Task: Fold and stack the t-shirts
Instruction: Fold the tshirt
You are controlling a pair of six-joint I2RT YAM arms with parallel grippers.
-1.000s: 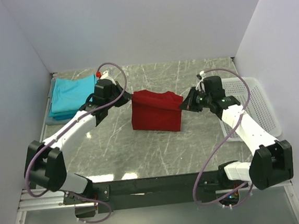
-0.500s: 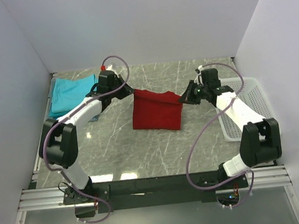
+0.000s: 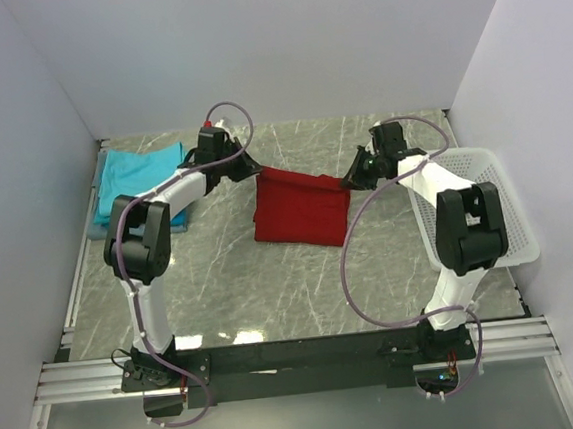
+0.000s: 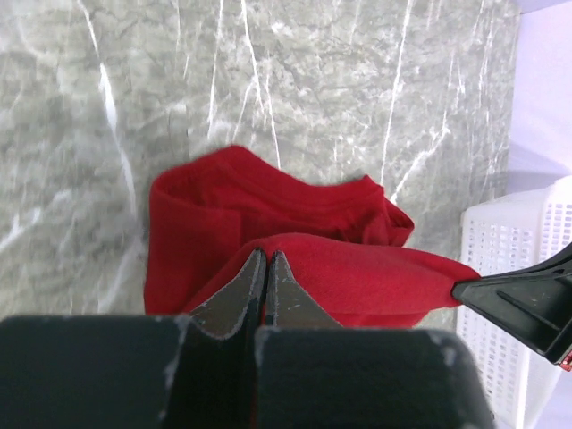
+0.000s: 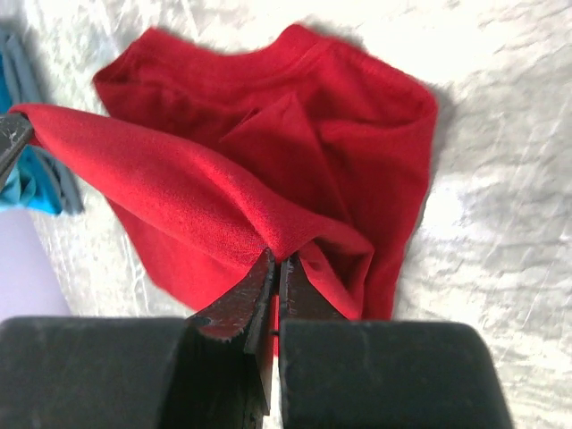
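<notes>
On veined grey table, soft red t-shirt, top edge taut

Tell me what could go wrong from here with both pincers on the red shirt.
1. The left pincer and right pincer each pinch only a thin fold of the dark red cloth t-shirt, stretched taut between them; a corner might slip out.
2. Its lower part lies bunched on the grey marble table, so the fold may land crooked.
3. The left arm passes the folded teal cloth t-shirts and might drag them.
</notes>
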